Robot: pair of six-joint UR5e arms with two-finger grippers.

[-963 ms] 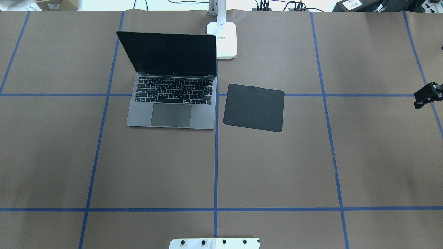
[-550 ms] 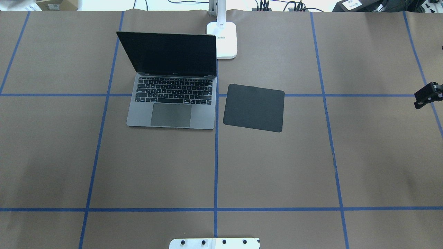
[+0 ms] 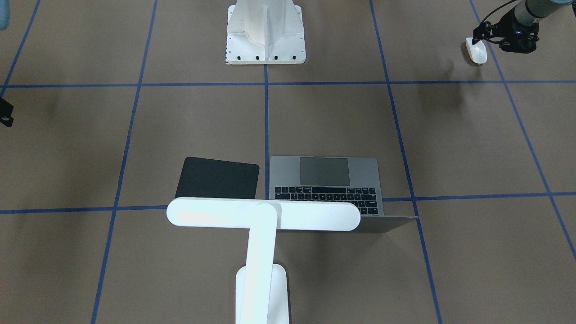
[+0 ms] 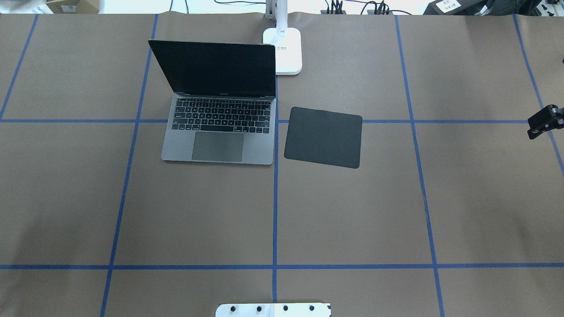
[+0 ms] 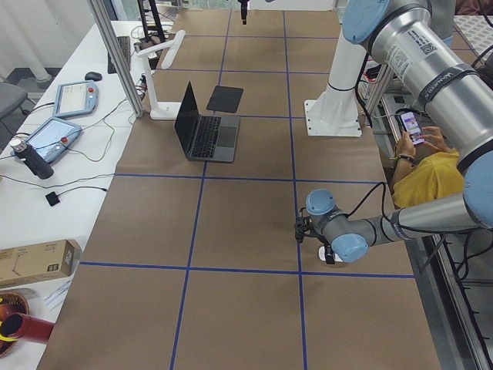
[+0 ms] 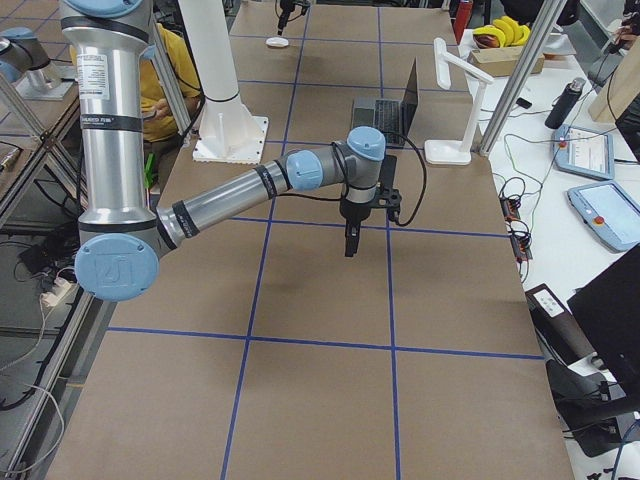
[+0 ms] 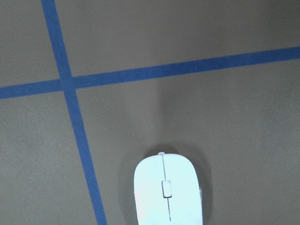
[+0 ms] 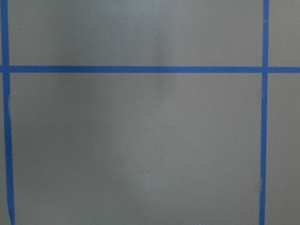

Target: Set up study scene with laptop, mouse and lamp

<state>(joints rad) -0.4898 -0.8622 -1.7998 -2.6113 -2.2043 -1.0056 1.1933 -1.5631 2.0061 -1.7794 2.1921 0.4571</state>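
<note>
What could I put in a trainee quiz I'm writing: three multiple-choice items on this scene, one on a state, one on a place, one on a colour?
1. The laptop is: A shut; B open, screen lit; C open, screen dark.
2. The mouse lies: A on the bare table, far from the laptop; B on the laptop's keyboard; C on the laptop's trackpad.
3. The tape lines on the table are: A red; B blue; C yellow.
Key: 1 C, the overhead view shows the lid raised and the screen black. 2 A, the front-facing view shows it on bare paper, grid squares away. 3 B, every grid line is blue.
</note>
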